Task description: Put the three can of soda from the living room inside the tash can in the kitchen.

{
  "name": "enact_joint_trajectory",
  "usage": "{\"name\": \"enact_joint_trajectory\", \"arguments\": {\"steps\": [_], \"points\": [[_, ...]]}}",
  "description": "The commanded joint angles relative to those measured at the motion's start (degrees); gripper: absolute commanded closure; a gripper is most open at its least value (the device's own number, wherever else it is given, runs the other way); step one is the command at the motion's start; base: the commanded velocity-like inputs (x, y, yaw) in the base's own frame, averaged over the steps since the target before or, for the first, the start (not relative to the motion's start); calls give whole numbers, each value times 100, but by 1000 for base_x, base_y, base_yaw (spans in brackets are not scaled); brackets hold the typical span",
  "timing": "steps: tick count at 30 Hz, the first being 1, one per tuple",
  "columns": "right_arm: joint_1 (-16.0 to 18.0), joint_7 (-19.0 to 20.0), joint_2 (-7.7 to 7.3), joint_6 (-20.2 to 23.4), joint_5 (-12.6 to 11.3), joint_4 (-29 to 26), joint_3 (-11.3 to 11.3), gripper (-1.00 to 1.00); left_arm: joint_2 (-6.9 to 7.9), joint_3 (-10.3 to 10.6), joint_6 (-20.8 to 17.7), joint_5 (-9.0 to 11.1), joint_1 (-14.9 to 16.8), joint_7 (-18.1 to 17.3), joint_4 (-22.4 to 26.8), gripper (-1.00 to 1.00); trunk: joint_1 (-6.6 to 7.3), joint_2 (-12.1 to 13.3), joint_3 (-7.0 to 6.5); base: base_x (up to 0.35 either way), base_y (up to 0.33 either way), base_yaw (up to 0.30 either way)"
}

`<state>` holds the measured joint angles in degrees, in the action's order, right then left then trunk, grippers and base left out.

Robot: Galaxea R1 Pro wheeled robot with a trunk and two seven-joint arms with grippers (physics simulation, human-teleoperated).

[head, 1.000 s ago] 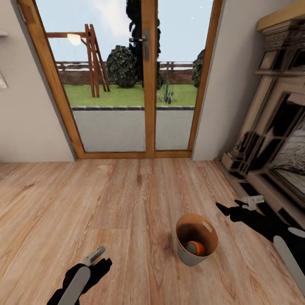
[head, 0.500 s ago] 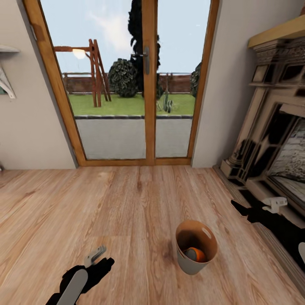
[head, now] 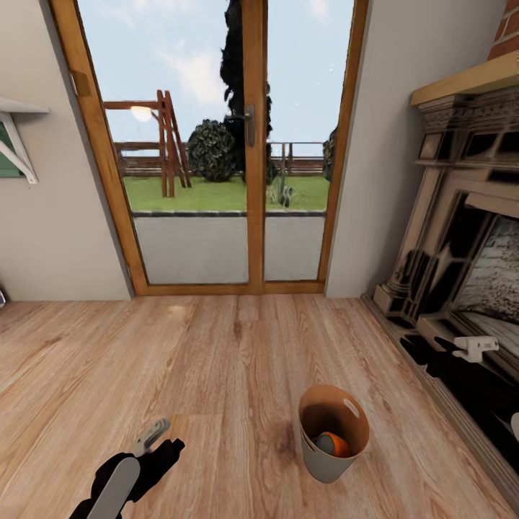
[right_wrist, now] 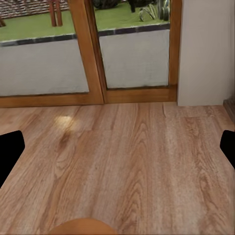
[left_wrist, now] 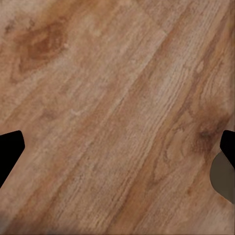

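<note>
Trash can [head: 333, 432] stands upright on the wood plank floor [head: 216, 360] between the arms, an orange soda can [head: 334, 445] inside. Likely light, rigid, smooth; rim or handle slot [head: 352, 407] looks the best hold. Left gripper [head: 153, 435] and right gripper [head: 472, 349] empty; fingers' spread: cannot tell. Glass doors [head: 245, 144] ahead, fireplace [head: 468, 238] at right.
</note>
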<state>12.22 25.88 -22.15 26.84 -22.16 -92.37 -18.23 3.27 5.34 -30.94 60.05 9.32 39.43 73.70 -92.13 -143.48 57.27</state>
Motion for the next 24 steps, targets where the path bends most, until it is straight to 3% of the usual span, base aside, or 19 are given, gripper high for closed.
{"name": "enact_joint_trajectory", "arguments": {"steps": [1,14,19,24], "points": [[0,-11,0,-1,1,0,-5,-100,-1,-1,6,1,0,1,0,-100,0,0,-1,0,0,0],[0,-34,-3,12,1,0,-11,-100,-44,34,48,-54,0,24,-5,-100,0,0,-1,0,0,0],[-143,-34,388,13,109,1503,58,-100,5,41,128,-79,13,22,-1062,-100,0,0,-1,0,0,0],[-270,-60,515,59,144,1994,86,-100,30,66,314,-92,0,6,-2136,-100,0,0,-1,0,0,0]]}}
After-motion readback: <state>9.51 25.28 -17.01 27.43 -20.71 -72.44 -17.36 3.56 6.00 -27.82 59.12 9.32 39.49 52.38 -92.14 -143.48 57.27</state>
